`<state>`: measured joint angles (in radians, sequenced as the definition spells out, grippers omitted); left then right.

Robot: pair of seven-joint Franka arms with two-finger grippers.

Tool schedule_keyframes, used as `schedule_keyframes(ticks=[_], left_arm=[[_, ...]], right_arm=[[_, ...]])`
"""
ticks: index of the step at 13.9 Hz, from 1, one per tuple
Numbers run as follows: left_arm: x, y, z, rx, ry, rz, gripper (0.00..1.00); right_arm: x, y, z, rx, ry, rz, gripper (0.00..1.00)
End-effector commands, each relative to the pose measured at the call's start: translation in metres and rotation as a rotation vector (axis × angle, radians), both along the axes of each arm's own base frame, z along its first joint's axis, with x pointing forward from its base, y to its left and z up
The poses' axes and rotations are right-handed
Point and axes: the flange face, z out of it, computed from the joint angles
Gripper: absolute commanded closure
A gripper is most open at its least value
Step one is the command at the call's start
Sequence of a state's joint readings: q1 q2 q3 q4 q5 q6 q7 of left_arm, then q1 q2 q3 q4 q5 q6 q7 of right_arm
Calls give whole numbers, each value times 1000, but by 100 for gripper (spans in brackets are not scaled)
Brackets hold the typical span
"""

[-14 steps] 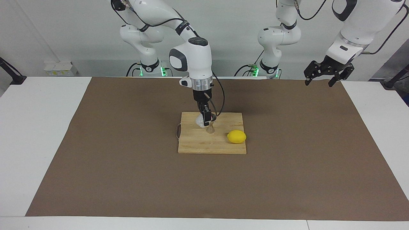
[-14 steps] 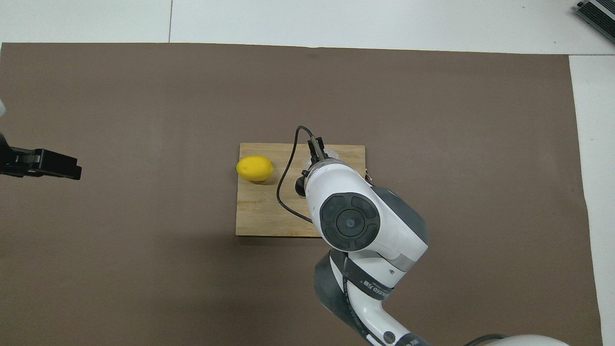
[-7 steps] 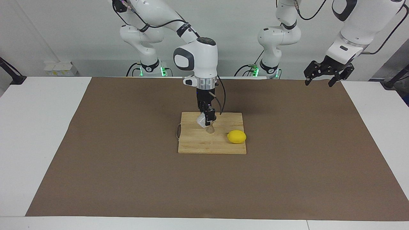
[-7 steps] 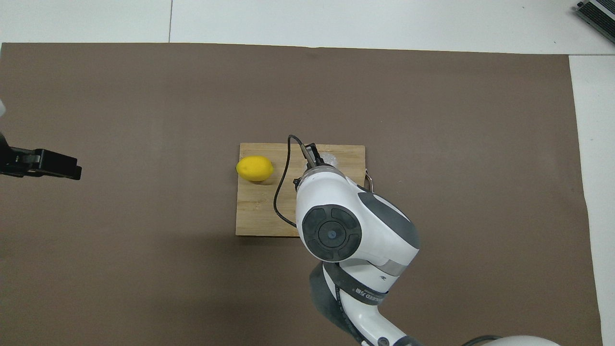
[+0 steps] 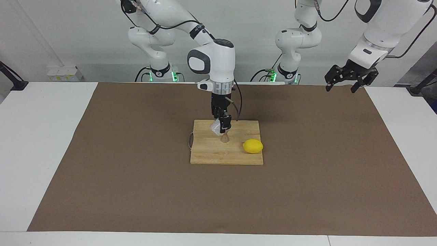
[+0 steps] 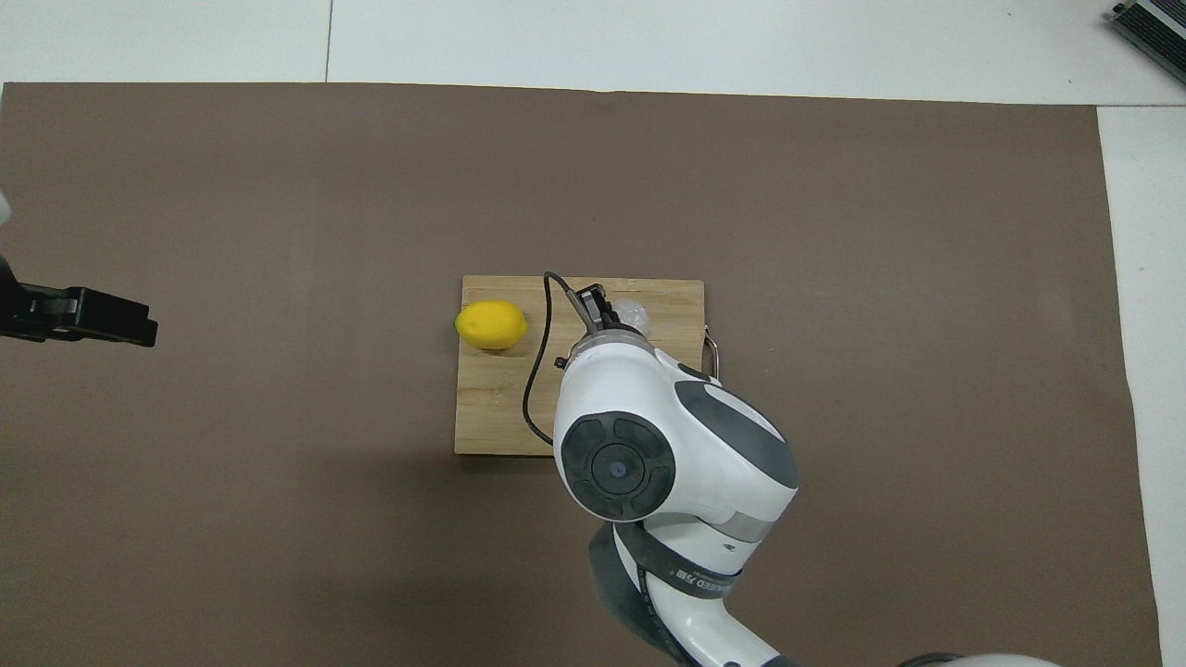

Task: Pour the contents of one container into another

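On the white tabletop (image 5: pixel 44 143) a broad brown paper mat (image 5: pixel 136 191) is spread, white margins being left at both ends and along the edge farthest from the robots. Near to far from the robots, a wide bare stretch of mat is crossed first; over its corner at the left arm's end the left tool (image 5: pixel 341 87) is held aloft with its fingers spread wide and nothing between them, that arm waiting well apart from the work. Next comes the pale rectangular wooden cutting board (image 5: pixel 211 155) at the middle of the mat, a thin metal handle loop being seen at its edge toward the right arm's end. Over the part of the board nearer the robots the right tool (image 5: pixel 222 129) hangs, pointed down and clamped on the small clear faceted glass cup (image 5: pixel 215 128), which is held tilted just above the small shiny steel hourglass-shaped jigger (image 5: pixel 224 138). The jigger stands upright on the board. Beside it, toward the left arm's end and slightly farther from the robots, a yellow lemon (image 5: pixel 253 146) lies at the board's edge, apart from the jigger. Past the board's farthest edge, a large open expanse of mat is left.
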<state>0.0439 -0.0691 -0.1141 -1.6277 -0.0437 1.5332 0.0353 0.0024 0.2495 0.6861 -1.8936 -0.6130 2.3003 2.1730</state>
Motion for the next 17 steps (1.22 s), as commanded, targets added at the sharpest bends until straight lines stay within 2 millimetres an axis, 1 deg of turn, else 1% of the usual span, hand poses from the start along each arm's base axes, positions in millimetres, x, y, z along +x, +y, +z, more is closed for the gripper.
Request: schedule_keyframes(ticks=[1,5,10,17], left_arm=[[-10,1,2,21,3,12,0],[-10,1,2,21,3,12,0],[-10,1,2,23,3,12,0],[-10,1,2,21,3,12,0]], right_arm=[[1,1,0,-34,-20,-6,52],[1,2,1,-45,-34,-1,52],[-4,7,2,-72,-50,19,52],[-6,8,-2,-114,-87,25,52]])
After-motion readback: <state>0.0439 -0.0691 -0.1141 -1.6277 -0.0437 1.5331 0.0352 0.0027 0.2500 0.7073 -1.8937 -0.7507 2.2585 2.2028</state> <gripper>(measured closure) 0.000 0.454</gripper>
